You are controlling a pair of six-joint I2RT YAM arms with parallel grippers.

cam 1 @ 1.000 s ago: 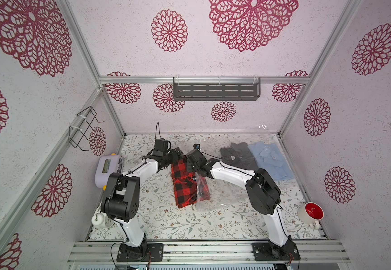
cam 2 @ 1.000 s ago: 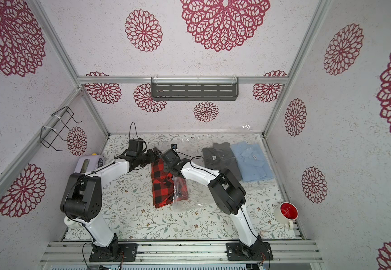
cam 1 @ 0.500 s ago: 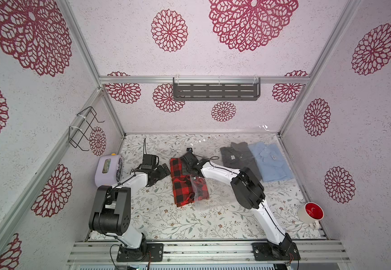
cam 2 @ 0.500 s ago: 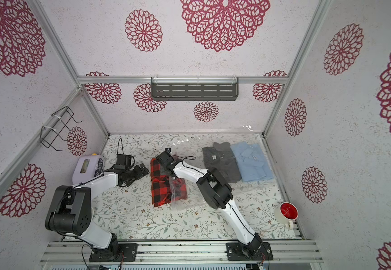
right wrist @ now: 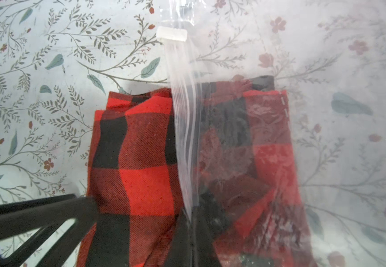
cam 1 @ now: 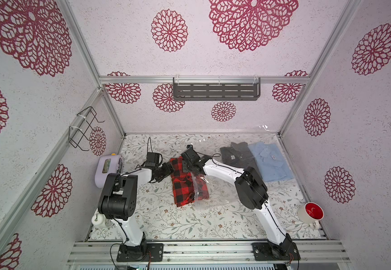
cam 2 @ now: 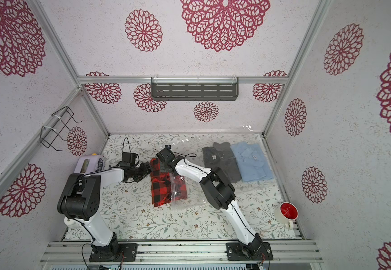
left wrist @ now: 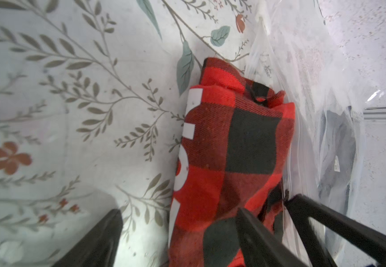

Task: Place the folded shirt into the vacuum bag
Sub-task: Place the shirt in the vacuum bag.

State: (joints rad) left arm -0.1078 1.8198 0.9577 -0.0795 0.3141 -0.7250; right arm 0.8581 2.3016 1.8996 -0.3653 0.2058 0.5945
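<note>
Left gripper (cam 1: 167, 170) fingers (left wrist: 104, 233) released, straddling the plaid shirt (cam 1: 181, 187) edge; right gripper (right wrist: 191, 213) clenched on the vacuum bag (right wrist: 182, 104) zip edge, shirt half inside. Grey shirt (cam 1: 234, 156) lies just beyond; mug (cam 1: 310, 211) well apart.

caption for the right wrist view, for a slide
Right gripper pinches the vacuum bag by its zip strip, with the plaid shirt partly inside.

So the left gripper (cam 1: 169, 168) pulled away to the side for a moment, and now it's back at the plaid shirt's (cam 1: 181, 187) outer edge with its jaws closer together. The right arm (cam 1: 250, 187) leaned in toward the shirt too.
</note>
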